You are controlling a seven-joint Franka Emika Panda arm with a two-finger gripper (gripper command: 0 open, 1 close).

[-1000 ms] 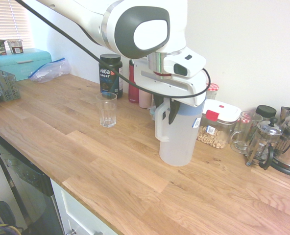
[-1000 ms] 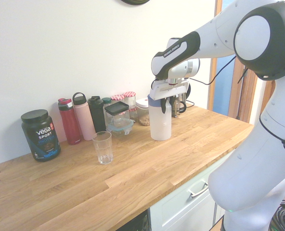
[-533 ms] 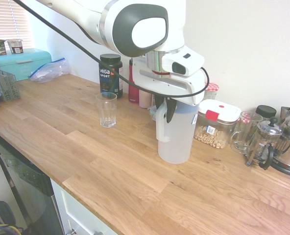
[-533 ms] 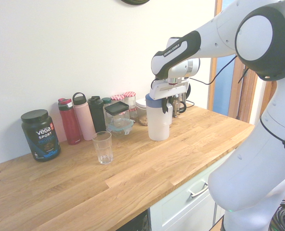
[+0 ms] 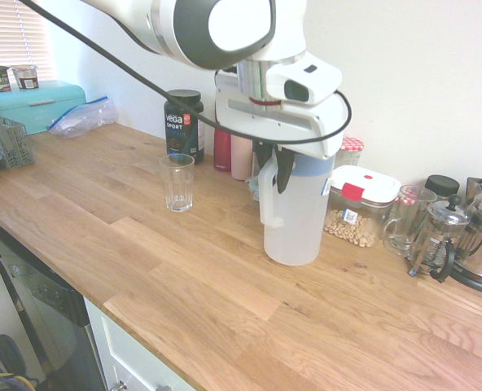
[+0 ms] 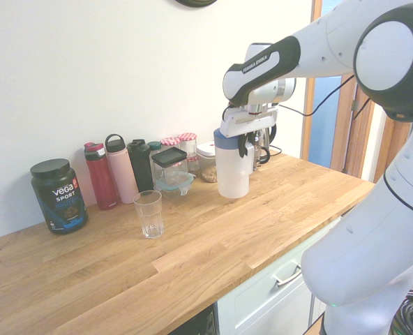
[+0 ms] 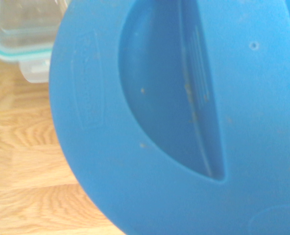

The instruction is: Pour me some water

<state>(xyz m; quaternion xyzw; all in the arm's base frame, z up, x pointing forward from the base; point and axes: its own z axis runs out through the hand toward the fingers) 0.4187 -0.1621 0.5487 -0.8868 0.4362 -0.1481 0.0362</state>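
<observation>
Your water pitcher [image 5: 294, 218], translucent white with a blue lid [image 7: 184, 122], hangs upright just clear of the wooden countertop [image 5: 184, 285], in front of the clip-lid container of cereal [image 5: 359, 208]. The gripper [image 5: 271, 171] is clenched on the top of its handle, pointing steeply down. The drinking glass [image 5: 177, 182] you want to fill stands empty, well apart from the pitcher toward the Vega Sport tub [image 5: 184, 124] and the row of bottles [image 6: 116, 171] at the wall. The grip sits high on a thin handle, so the body could swing or slip in the fingers as you carry it, and a tilt begun too early would put water on the wood. The light glass could also tip if the pitcher's base brushes it. Compared with a second ago, the pitcher no longer rests on the counter; it has come up a little and shifted slightly sideways, while the glass stays put.
</observation>
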